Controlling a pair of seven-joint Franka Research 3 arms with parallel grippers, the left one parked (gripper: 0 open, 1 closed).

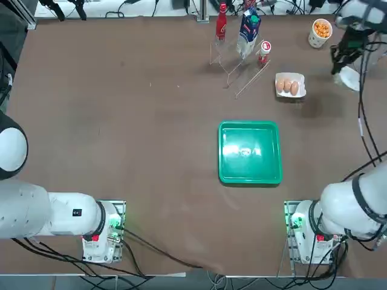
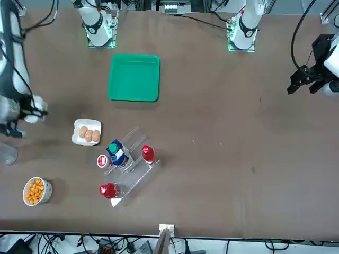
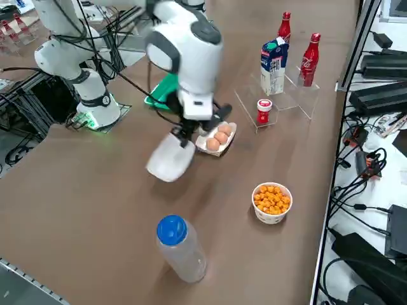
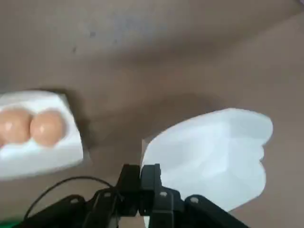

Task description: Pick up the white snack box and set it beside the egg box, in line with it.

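Top view: R hand (image 1: 338,69) is at the far R of the counter (image 1: 151,151), w/ the white snack box (image 1: 349,78) at its fingers, apart from the egg box (image 1: 299,92). Green tray (image 1: 249,163) is nearer the arm bases. Prob. step: carry snack box over to the egg box's side & line it up.

Front view: R hand is nr the egg box & clear bottle (image 2: 8,154); cup of orange snacks (image 2: 45,197) stands nr too. Can't tell snack box's outline here. Keep the path clear of bottle & cup.

R side view: snack box hangs tilted from the hand, apparently off the counter, just beside the egg box in this view. Level it b4 lowering, else one edge may land 1st & skid.

R wrist view: hand is closed on the snack box's rim, open side visible. Thin pinch, so box may swivel: go slow, match edges w/ egg box, leave a small gap, release only once it's flat.
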